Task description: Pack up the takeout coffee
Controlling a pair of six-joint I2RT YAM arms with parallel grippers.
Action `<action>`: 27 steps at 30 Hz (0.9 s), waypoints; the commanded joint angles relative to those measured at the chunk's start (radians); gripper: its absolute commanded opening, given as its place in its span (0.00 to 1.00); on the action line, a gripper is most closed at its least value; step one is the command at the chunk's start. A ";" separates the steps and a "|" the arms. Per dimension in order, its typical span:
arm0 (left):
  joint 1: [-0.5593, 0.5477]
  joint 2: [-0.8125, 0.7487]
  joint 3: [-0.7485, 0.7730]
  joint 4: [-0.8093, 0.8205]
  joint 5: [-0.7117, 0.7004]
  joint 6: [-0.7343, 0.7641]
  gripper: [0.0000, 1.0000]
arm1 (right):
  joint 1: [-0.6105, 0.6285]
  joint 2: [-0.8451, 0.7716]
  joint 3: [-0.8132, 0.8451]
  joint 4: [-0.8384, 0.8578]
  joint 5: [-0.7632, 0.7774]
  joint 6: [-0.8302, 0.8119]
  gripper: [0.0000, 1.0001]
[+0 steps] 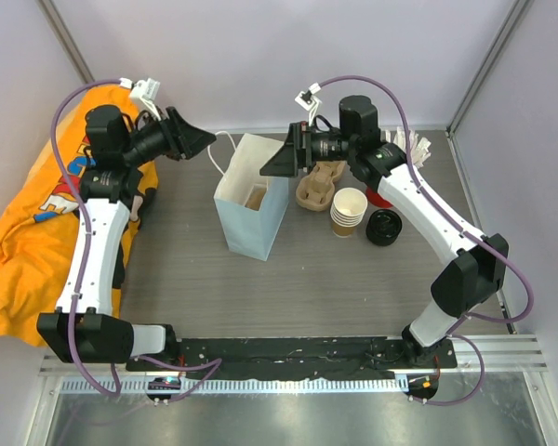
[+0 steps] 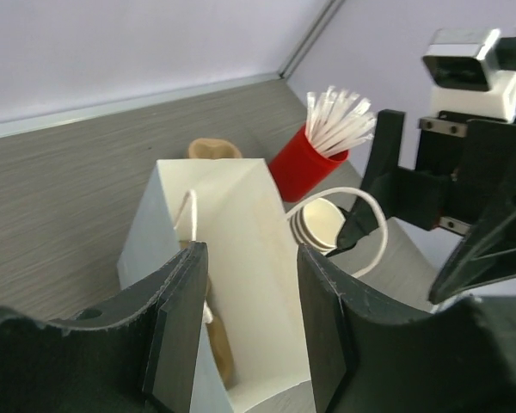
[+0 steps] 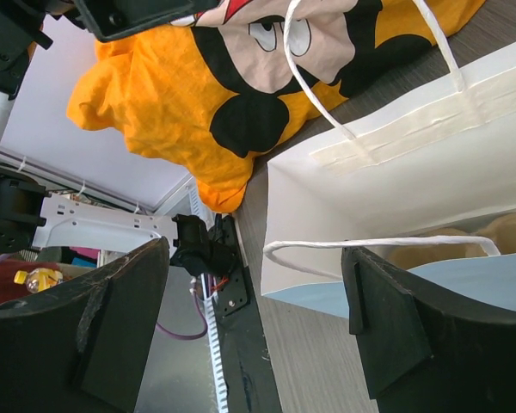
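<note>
Mostly hidden, a brown shape [image 1: 256, 197] lies deep in the white paper bag [image 1: 251, 228] at the table's middle. The bag's walls cut it off, so it is impossible to tell whether it is the takeout coffee. The right arm covers part of the pulp cup carrier [image 1: 318, 186] toward the far edge, beside a stack of lidless cups [image 1: 349, 212] and black lids [image 1: 383, 227]. A red holder [image 2: 303, 165] keeps white sticks [image 2: 340, 116]. Both the left gripper [image 2: 251, 254] and the right gripper [image 3: 256, 249] hang released and empty on either side of the bag's mouth.
</note>
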 commanded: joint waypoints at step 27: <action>0.005 0.072 -0.140 0.228 0.087 -0.116 0.27 | 0.028 0.032 0.095 -0.001 0.026 -0.052 0.57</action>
